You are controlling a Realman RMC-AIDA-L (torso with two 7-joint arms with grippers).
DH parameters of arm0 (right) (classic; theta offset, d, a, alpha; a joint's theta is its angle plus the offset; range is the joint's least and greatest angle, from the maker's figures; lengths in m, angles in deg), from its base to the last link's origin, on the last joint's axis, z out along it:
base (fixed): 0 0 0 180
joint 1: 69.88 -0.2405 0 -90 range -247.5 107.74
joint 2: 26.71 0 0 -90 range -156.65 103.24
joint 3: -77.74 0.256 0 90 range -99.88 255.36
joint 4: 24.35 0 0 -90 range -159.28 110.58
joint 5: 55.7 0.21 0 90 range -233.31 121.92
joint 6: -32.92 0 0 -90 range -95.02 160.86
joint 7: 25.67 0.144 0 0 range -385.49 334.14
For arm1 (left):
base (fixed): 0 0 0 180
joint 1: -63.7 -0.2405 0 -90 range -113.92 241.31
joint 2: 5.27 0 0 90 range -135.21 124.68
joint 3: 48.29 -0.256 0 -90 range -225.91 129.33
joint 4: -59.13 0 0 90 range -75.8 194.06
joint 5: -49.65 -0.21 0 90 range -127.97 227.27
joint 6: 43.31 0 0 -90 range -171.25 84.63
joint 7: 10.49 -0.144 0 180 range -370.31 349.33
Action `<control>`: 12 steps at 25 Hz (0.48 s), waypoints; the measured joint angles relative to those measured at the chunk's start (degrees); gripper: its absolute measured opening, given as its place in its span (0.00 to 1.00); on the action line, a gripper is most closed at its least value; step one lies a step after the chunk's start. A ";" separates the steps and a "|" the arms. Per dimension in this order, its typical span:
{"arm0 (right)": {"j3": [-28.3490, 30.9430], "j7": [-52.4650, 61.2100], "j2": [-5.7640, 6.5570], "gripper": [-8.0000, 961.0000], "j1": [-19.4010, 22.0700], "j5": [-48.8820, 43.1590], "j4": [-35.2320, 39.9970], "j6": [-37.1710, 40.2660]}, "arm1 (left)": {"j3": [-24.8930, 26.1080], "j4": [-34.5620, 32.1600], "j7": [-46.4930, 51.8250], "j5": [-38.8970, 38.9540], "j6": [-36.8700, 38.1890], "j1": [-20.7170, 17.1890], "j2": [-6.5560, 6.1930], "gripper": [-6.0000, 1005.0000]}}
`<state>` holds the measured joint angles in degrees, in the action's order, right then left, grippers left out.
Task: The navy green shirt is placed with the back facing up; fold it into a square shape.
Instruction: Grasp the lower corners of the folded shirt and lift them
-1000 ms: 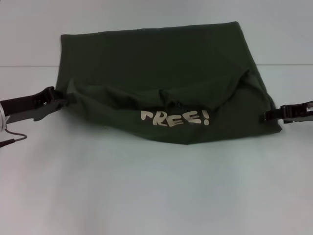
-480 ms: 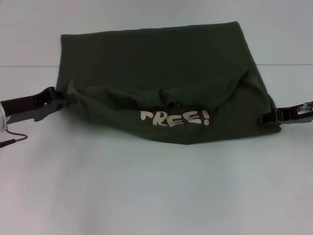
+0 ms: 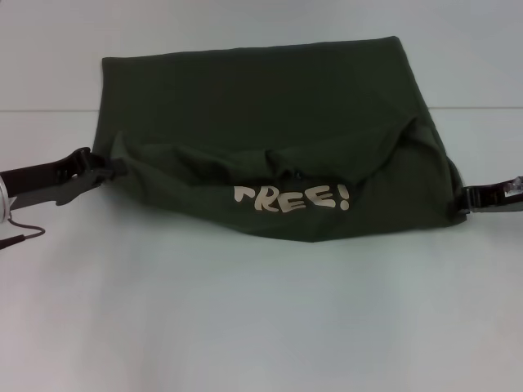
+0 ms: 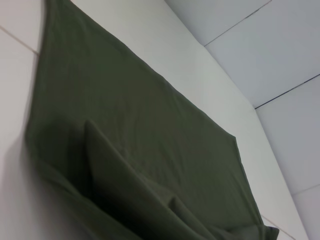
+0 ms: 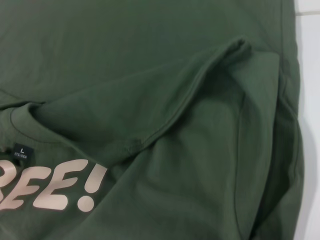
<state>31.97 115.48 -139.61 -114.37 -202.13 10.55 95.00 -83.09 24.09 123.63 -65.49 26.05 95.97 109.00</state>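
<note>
left gripper (image 3: 105,166): positioned at the left edge of the navy green shirt (image 3: 261,106), at the point where the folded-over layer meets the flat layer beneath. its black tip touches the fabric edge; whether the fingers are clamped on cloth or parted cannot be determined. its arm runs away from the shirt toward the left side of the white table (image 3: 261,327), where a thin dark cable (image 3: 20,233) lies beside it.

right gripper (image 3: 470,198): positioned at the right edge of the shirt, low on that side, tip against or just beside the fabric. finger state cannot be determined.

shirt: lies on the table, centred between the two grippers. the far portion lies flat and smooth. the near portion is a folded-over layer, rumpled, with the pale lettering "free!" (image 3: 292,198) showing on it near the front edge. the right wrist view shows the collar with a size label (image 5: 20,151) just above the lettering, and a sleeve hem (image 5: 200,80) folded across the body fabric.
</note>
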 joint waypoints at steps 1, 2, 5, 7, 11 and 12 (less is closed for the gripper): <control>0.11 0.00 0.02 0.23 0.14 0.01 0.18 0.21 | -0.01 -0.05 -0.01 0.00 0.21 -0.07 -0.02 0.03; 0.24 0.00 0.10 0.18 0.37 0.06 0.48 0.49 | 0.00 -0.11 -0.08 -0.01 0.45 -0.11 -0.10 0.03; 1.29 0.01 0.38 0.10 1.37 0.29 2.14 2.00 | -0.35 -0.20 -0.41 -0.44 1.90 -0.14 -0.97 0.03; 2.89 -0.01 0.59 0.07 2.31 0.35 3.71 3.34 | -0.97 -0.21 -0.40 -0.95 2.61 -0.14 -1.92 0.03; 4.99 -0.42 0.68 0.04 3.52 0.49 5.41 4.98 | -1.26 -0.18 0.09 -3.02 3.33 -0.12 -2.93 0.03; 5.30 -0.47 0.70 0.04 3.74 0.49 5.65 5.20 | -1.24 -0.21 0.29 -3.83 3.39 -0.12 -3.06 0.03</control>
<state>37.27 115.01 -138.90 -110.63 -201.64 16.20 100.20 -84.32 23.88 123.92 -69.32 29.43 95.85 105.93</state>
